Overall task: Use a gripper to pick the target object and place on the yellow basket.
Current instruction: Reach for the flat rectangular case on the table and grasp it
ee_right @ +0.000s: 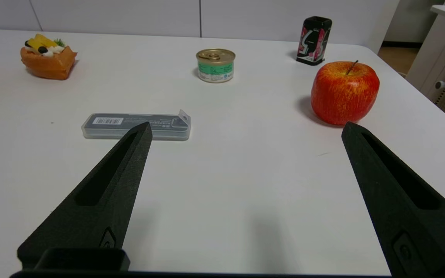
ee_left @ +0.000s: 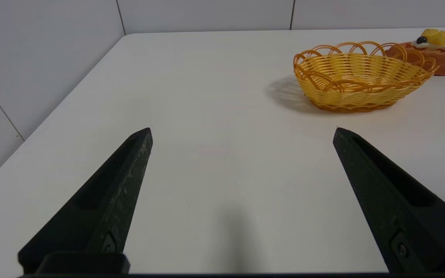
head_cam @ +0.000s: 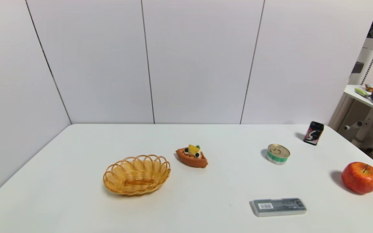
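**Both claws spread, case still waiting**

Nearest us, the right claw points level over the surface, fingers spread and empty; our left claw matches it. The grey case lies flat near the front edge, right of centre, well apart from the yellow basket on the left. We judge the right arm better placed to reach it.
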Controlling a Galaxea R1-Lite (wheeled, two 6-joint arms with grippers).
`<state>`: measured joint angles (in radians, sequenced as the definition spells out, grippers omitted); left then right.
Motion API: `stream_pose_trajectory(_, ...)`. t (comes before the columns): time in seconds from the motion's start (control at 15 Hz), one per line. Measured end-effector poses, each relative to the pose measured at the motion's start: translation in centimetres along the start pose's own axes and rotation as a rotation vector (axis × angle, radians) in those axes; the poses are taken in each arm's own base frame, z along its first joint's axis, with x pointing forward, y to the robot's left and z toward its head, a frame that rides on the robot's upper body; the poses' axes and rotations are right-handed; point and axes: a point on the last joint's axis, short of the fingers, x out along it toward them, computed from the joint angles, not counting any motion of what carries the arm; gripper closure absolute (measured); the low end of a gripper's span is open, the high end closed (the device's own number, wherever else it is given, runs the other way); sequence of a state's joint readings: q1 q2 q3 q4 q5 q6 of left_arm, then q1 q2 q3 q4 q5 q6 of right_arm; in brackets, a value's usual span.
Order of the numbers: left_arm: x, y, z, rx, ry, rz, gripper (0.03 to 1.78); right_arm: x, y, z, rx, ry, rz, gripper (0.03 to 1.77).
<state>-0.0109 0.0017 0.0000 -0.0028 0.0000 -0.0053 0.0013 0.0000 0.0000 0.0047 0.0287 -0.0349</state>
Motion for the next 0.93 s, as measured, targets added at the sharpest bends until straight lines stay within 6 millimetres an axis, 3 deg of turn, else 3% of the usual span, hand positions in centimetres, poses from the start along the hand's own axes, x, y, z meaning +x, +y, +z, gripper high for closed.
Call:
stream_pose_trajectory(0.2, 0.0, 0.0, 0.0, 0.000, 0.000, 0.000, 0.12, 0.0, 0.0, 0.9, -0.017, -0.002, -0.003, 0.11)
stream_pose_trajectory(0.47, 0.0, 0.0, 0.0, 0.000, 0.000, 0.000, 0.12, 1.5, -0.2, 6.4, -0.091, 0.060, 0.038, 0.11)
stream_pose_trajectory(0.67, 0.0, 0.0, 0.0, 0.000, 0.000, 0.000, 0.12, 4.6, -0.2, 10.3, -0.257, 0.149, 0.138, 0.11)
stream_pose_trajectory(0.93, 0.0, 0.0, 0.0, 0.000, 0.000, 0.000, 0.12, 9.4, 0.3, 13.3, -0.450, 0.317, 0.457, 0.11)
